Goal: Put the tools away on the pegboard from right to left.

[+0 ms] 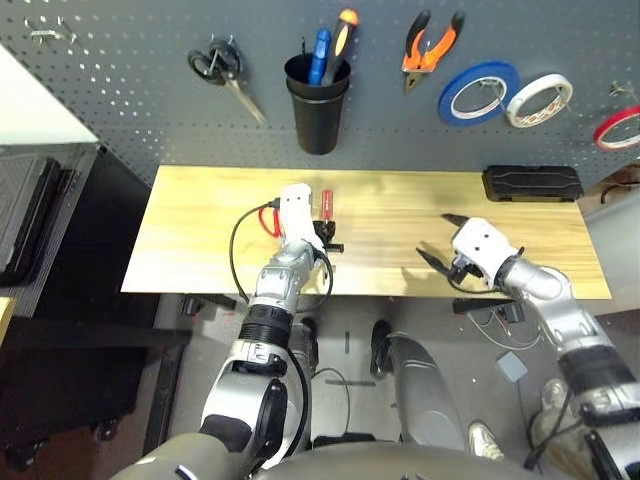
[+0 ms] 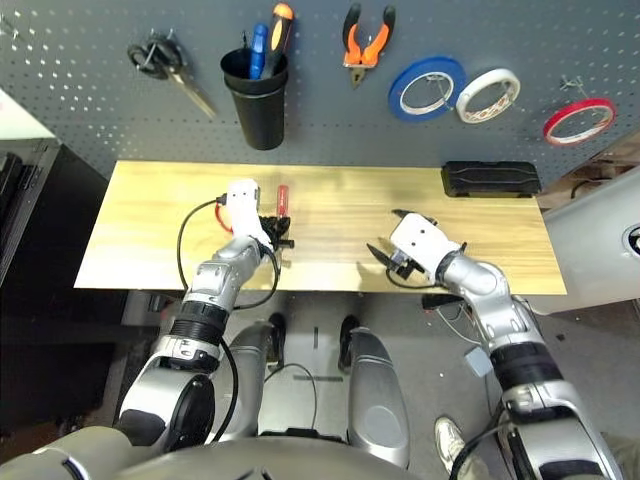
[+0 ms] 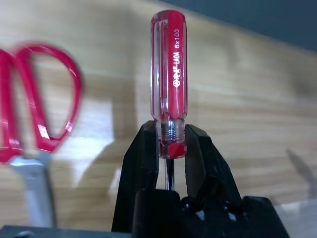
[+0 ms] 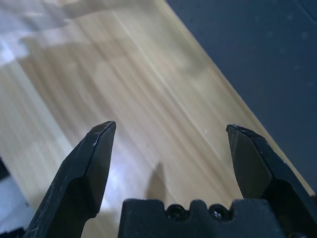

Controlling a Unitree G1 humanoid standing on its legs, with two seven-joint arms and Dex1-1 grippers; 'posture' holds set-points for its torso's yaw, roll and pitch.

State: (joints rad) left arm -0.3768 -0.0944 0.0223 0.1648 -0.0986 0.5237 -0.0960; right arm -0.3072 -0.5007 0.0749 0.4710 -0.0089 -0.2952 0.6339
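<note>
My left gripper is shut on the red-handled screwdriver, pinching it where the clear red handle meets the shaft. This is at the middle of the wooden table, where the screwdriver points toward the pegboard. The red-handled scissors lie on the table just to its left, partly hidden under my left wrist in the eye views. The orange-and-black pliers and the red tape ring hang on the pegboard. My right gripper hovers open over the table's right half with nothing between its fingers.
A black cup on the pegboard holds blue- and orange-handled drivers. Black-handled scissors hang to its left. Blue tape and white tape hang to the right. A black case lies at the table's back right.
</note>
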